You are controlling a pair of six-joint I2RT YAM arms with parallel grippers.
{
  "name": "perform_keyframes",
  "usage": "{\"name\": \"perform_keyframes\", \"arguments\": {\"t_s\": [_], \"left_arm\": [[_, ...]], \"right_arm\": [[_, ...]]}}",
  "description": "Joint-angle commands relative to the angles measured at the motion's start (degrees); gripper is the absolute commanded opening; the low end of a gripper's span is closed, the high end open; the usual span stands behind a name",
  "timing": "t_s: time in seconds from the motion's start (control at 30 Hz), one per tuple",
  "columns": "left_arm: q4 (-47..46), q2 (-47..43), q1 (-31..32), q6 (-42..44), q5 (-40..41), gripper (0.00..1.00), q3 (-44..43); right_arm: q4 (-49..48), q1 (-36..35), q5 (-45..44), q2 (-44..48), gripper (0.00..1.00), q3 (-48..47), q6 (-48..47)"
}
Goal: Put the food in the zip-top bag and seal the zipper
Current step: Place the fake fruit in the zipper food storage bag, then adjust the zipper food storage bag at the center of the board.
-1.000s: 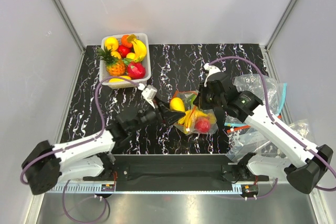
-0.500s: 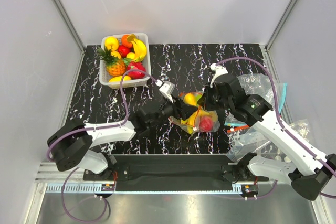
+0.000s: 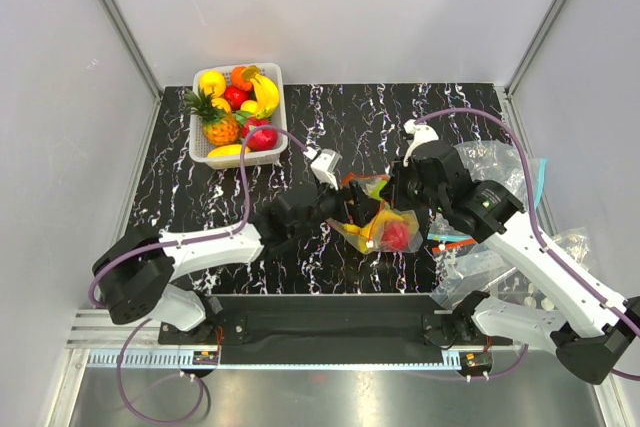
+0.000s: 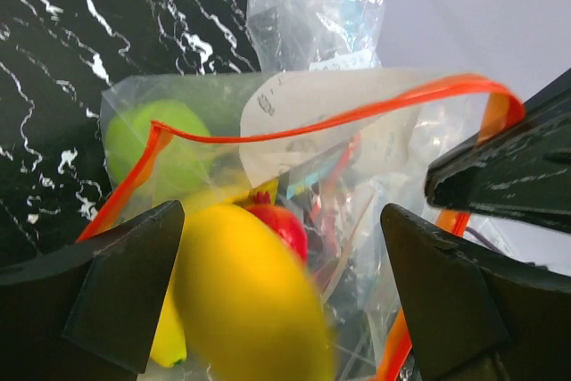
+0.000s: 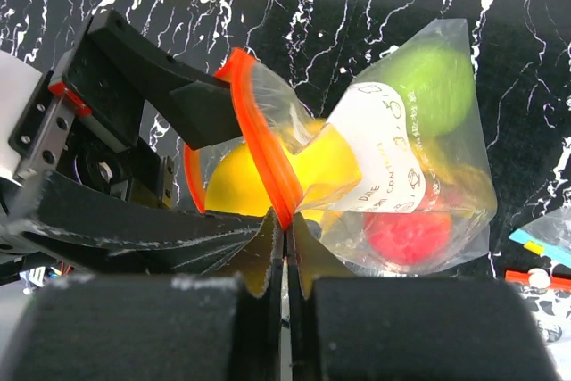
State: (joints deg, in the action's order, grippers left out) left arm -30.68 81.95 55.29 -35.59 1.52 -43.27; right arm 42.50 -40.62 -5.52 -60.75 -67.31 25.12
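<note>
The zip-top bag (image 3: 388, 225) lies mid-table with its mouth held up. My right gripper (image 3: 393, 193) is shut on the orange-red zipper (image 5: 263, 144), pinching it at the fingertips (image 5: 284, 225). My left gripper (image 3: 350, 209) is open at the bag's mouth (image 4: 281, 213). The yellow fruit (image 4: 250, 301) is blurred between the wide jaws, loose inside the mouth; it also shows in the right wrist view (image 5: 241, 185). Inside the bag are a green apple (image 4: 152, 140), a red apple (image 5: 410, 234) and a yellow banana bunch (image 4: 169, 345). The zipper stands open (image 4: 357, 113).
A white basket (image 3: 196, 119) with a pineapple and several other toy fruits stands at the back left. Other clear bags (image 3: 495, 169), one with a teal-blue strip (image 3: 541, 180), lie at the right edge. Grey walls enclose the table.
My left gripper has moved right to the bag's mouth with the yellow fruit and opened; the fruit now sits loose in the mouth. My right gripper keeps hold of the zipper.
</note>
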Motion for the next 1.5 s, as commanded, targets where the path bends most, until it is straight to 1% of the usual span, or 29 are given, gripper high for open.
{"name": "perform_keyframes", "arguments": {"t_s": [0.0,0.07,0.17,0.2,0.4,0.47,0.5,0.53,0.63,0.7,0.83,0.87,0.93,0.97,1.03,1.07,1.1,1.2,1.47], "left_arm": [[1.13,-2.84,0.79,2.11,2.17,0.99,-2.00],[4.12,-4.95,0.79,2.54,3.05,0.99,-3.22],[12.19,-7.15,0.79,3.43,3.93,0.99,-5.59],[16.31,-7.68,0.70,3.69,4.10,0.99,-7.52],[25.56,-14.00,0.79,6.85,6.65,0.99,-9.29],[28.73,-16.89,0.70,8.87,9.28,0.99,-9.82],[33.01,-17.70,0.70,9.14,10.51,0.99,-10.26],[35.31,-18.40,0.70,8.44,13.57,0.99,-10.96],[43.14,-20.51,0.61,7.47,18.15,0.99,-11.84],[46.74,-21.74,0.17,7.03,18.87,0.99,-11.58],[48.52,-24.03,-1.84,6.06,14.67,0.99,-8.68],[48.61,-24.38,-2.11,5.89,13.87,0.95,-7.11],[48.78,-24.82,-2.90,4.92,13.07,0.92,-5.78],[48.69,-24.82,-3.25,4.57,12.90,0.86,-4.30],[47.91,-25.09,-4.48,3.78,11.33,0.80,-2.71],[46.68,-25.09,-4.83,3.34,10.53,0.74,-1.40],[46.06,-25.09,-5.19,2.64,8.96,0.72,-0.77],[42.90,-24.56,-6.42,1.93,5.53,0.69,0.46],[38.94,-23.07,-6.60,1.05,2.70,0.69,0.02]], "right_arm": [[-2.33,0.01,-1.78,0.99,0.00,-3.44,-0.60],[-2.34,-0.07,-2.21,1.07,0.00,-3.53,-0.52],[-2.42,-0.07,-2.83,1.07,0.00,-3.44,-0.43],[-2.42,-0.07,-3.00,0.99,0.00,-3.36,-0.43],[-2.95,-0.07,-2.83,0.72,0.00,-3.18,-0.16],[-2.95,-0.07,-2.83,0.72,0.00,-3.27,-0.08],[-2.95,-0.07,-3.00,0.64,0.00,-3.27,-0.08],[-2.86,-0.07,-3.01,0.63,0.00,-3.35,-0.16],[-2.69,-0.07,-3.27,0.81,0.00,-3.36,-0.16],[-2.69,-0.16,-3.53,1.07,0.00,-3.27,-0.16],[-2.60,-0.07,-3.53,1.25,0.00,-3.27,-0.16],[-2.51,0.01,-3.53,1.25,0.00,-3.27,-0.16],[-2.51,-0.07,-3.53,1.34,0.00,-3.18,-0.08],[-2.60,0.01,-3.53,1.34,0.00,-3.18,-0.08],[-2.60,-0.07,-3.45,1.42,0.00,-2.92,0.01],[-2.77,-0.07,-3.45,1.43,0.00,-2.83,0.01],[-2.86,-0.07,-3.36,1.34,0.00,-2.74,0.01],[-3.04,0.01,-3.36,1.43,0.00,-2.39,0.01],[-3.30,-0.07,-3.01,1.69,0.00,-1.95,0.10]]}}
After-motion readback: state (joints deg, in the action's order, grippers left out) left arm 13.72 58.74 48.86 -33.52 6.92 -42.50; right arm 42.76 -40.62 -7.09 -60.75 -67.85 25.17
